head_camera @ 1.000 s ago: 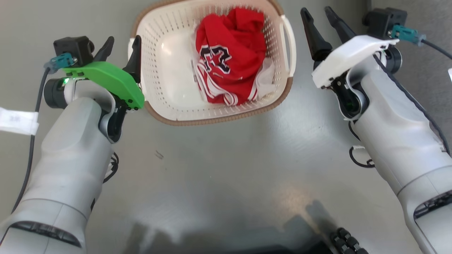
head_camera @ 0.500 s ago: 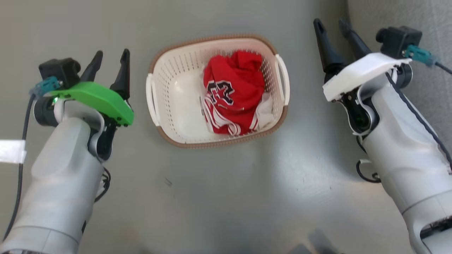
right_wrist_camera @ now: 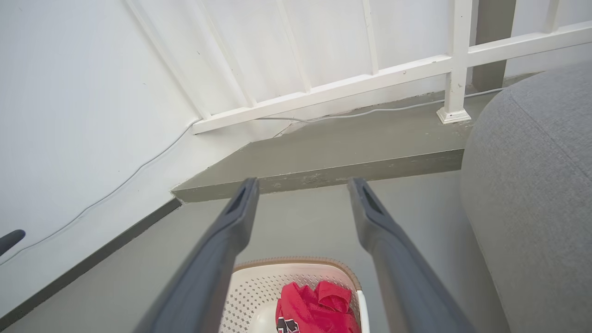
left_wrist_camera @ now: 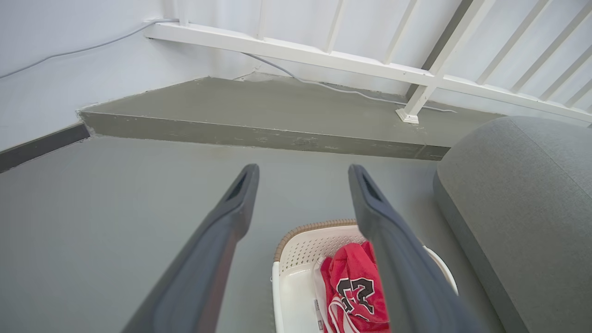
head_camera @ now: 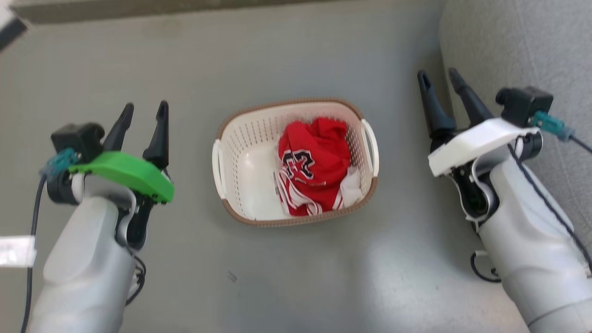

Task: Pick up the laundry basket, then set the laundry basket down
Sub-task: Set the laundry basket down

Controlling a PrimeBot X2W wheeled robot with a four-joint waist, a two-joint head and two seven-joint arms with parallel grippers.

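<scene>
In the head view the laundry basket (head_camera: 245, 138) sits on the grey floor (head_camera: 296, 277), its long axis running side to side, one white handle facing each arm. The left gripper (head_camera: 145, 106) is to its left and the right gripper (head_camera: 437, 73) to its right, about equally far, both fingers parted and empty; any grasp likely needs each to close inward. The left wrist view shows perforated cream plastic, a woven-look brown rim and a crumpled red jersey (left_wrist_camera: 356, 286) inside. In the right wrist view a grey fabric sofa (right_wrist_camera: 532, 185) lies right of the basket.

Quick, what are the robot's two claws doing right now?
Left gripper: open, holding nothing.
Right gripper: open, holding nothing.
</scene>
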